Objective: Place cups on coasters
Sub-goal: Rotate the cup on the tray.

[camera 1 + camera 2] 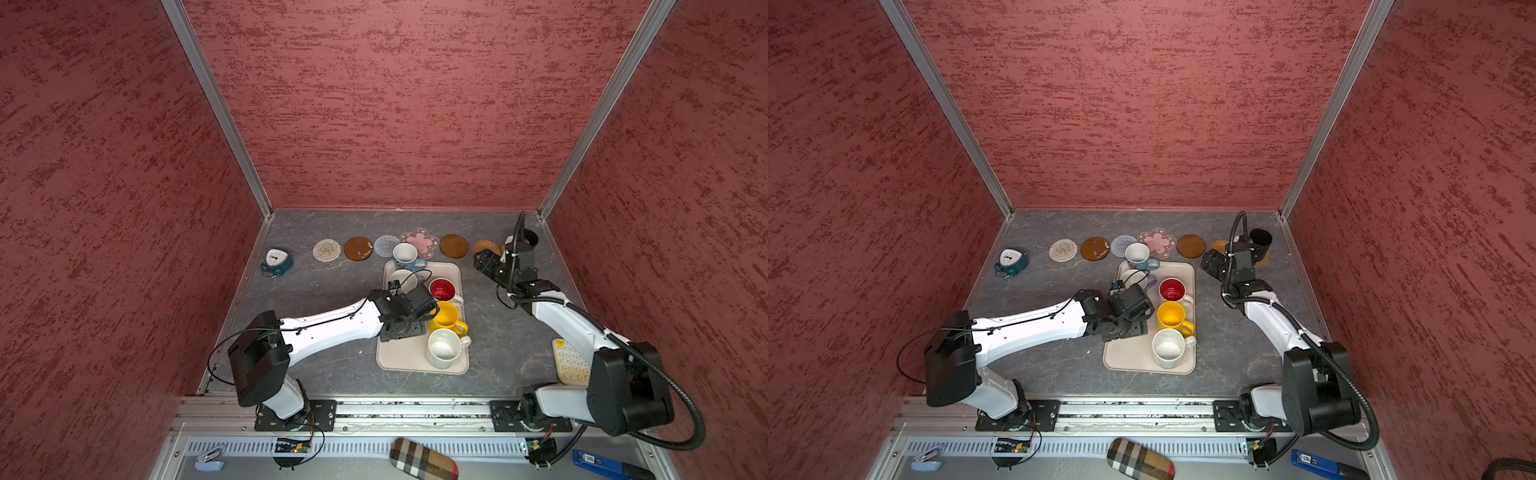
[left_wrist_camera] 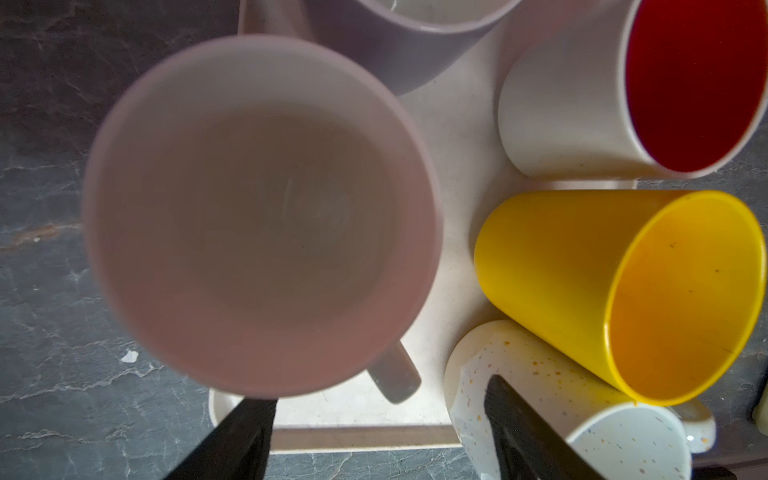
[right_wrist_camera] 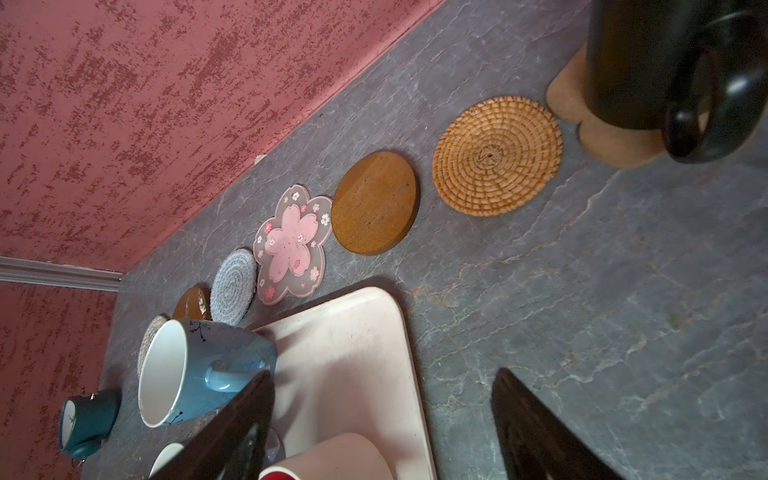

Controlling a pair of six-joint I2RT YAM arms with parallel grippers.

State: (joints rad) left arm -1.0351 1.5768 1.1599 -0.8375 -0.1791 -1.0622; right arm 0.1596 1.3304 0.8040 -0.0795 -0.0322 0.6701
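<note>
Two grippers stand with the jaws wide apart, and neither grips anything. The left gripper (image 2: 376, 392) hangs over the left edge of the tray (image 1: 398, 356). In its wrist view the handle of a plain pink cup (image 2: 262, 216) lies in the gap between the fingers and touches neither of them. This cup is very close to the camera and blurred, so I cannot tell if it rests on the tray.

Around it on the tray stand the lavender cup (image 2: 395, 45), the white cup with red inside (image 1: 442, 289), the yellow cup (image 1: 445, 318) and, at the near right corner, a speckled white cup (image 1: 444, 349). The white cup with blue base (image 1: 406, 254) is at the far left corner of the tray; whether it stands on the tray or just beside it is not clear.

The right gripper (image 3: 384, 374) hangs near the far right corner of the tray. Beyond it, along the far edge of the table (image 1: 332, 374), these lie in one row from the left:
- a pale spiral coaster (image 1: 326, 250)
- a glossy brown coaster (image 1: 358, 248)
- a grey spiral coaster (image 3: 232, 286)
- the pink flower coaster (image 3: 293, 243)
- a second brown coaster (image 3: 376, 203)
- the wicker coaster (image 3: 496, 156)

In the far right corner of the table the black cup (image 3: 640, 62) stands upright on the tan scalloped coaster (image 3: 615, 143).
</note>
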